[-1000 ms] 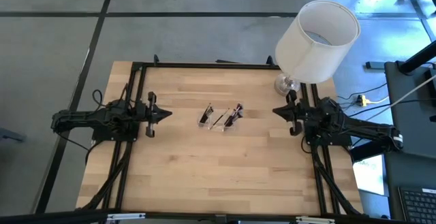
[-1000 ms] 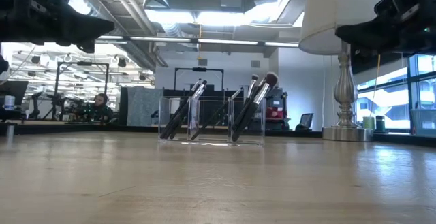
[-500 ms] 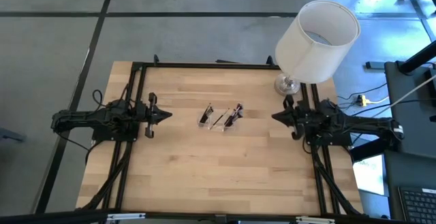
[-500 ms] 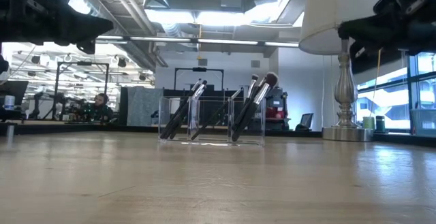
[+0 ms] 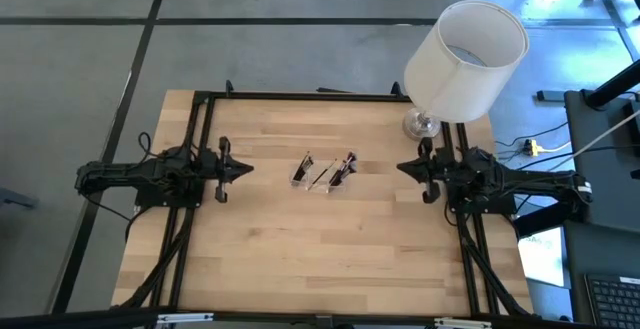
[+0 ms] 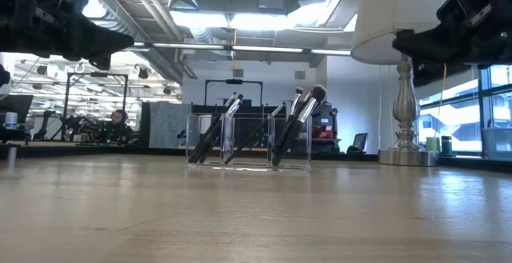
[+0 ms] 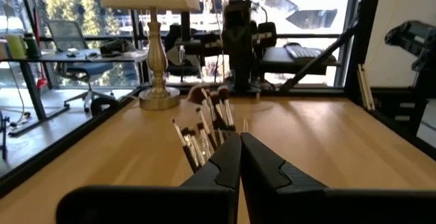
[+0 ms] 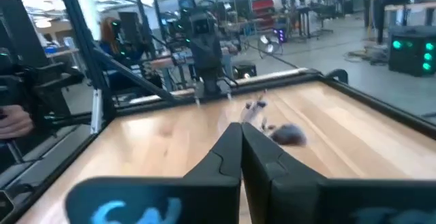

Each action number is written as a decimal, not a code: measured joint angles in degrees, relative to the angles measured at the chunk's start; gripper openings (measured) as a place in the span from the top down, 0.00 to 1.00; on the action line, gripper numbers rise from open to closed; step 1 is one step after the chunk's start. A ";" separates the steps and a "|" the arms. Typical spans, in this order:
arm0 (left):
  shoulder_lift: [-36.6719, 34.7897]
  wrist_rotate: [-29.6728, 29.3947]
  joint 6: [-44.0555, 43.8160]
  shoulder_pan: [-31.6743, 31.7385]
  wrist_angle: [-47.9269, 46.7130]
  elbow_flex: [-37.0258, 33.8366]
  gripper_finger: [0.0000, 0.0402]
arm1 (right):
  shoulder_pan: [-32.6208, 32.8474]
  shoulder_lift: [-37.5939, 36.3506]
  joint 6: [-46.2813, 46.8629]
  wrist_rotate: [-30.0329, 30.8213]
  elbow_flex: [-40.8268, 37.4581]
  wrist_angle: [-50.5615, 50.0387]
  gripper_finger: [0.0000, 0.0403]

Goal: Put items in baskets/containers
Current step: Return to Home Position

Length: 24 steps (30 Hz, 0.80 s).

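The clear tray (image 5: pixel 322 174) stands near the middle of the desk (image 5: pixel 300 269), a little below the frame's centre in the high view. The brushes (image 6: pixel 300 123) stand in its compartments, leaning with their heads up. The left tool (image 5: pixel 246 168) hangs at centre left, well apart from the tray, its fingers pressed together on nothing. The right tool (image 5: pixel 402 167) hangs at centre right, likewise closed and empty, near the lamp (image 5: pixel 465 54) in the upper right.
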 joint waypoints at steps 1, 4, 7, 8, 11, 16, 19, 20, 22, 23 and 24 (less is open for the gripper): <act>0.00 0.03 -0.06 0.00 -0.44 0.01 0.99 | 0.00 0.00 -0.36 -0.87 0.00 0.74 0.99; 0.42 0.66 -1.46 -0.02 -0.51 0.02 0.99 | 0.00 -0.02 -3.34 -4.74 0.00 4.58 0.99; 0.44 1.76 -1.92 0.00 -0.45 0.02 0.98 | 0.00 -0.12 -4.63 -5.42 0.02 6.09 0.99; 0.42 2.40 -2.03 -0.02 -0.21 0.02 0.98 | 0.00 -0.34 -4.76 -5.96 0.02 5.35 0.99; 0.42 4.50 -2.97 -0.02 0.69 0.02 0.98 | 0.00 -2.11 -4.92 -7.42 0.91 -1.42 0.99; 0.46 3.70 -4.51 -0.02 -0.14 0.02 0.99 | 0.00 -7.80 -7.10 -7.52 1.78 -6.03 0.99; 0.49 3.10 -4.90 -0.01 0.03 0.02 0.99 | -0.02 -10.38 -8.88 -6.43 -0.11 -5.95 0.97; 0.50 3.13 -4.92 0.00 0.17 0.02 0.99 | -0.02 -10.18 -8.79 -5.37 -0.07 -5.45 0.97; 0.48 3.13 -4.92 0.00 0.15 0.02 0.99 | -0.02 -10.00 -8.59 -3.91 -0.02 -5.30 0.96; 0.48 3.12 -4.92 0.00 0.18 0.02 0.98 | -0.02 -9.85 -8.40 -3.87 -0.02 -5.34 0.96; 0.48 3.13 -4.94 0.00 0.15 0.02 0.98 | -0.02 -9.81 -7.96 -3.96 -0.02 -5.36 0.96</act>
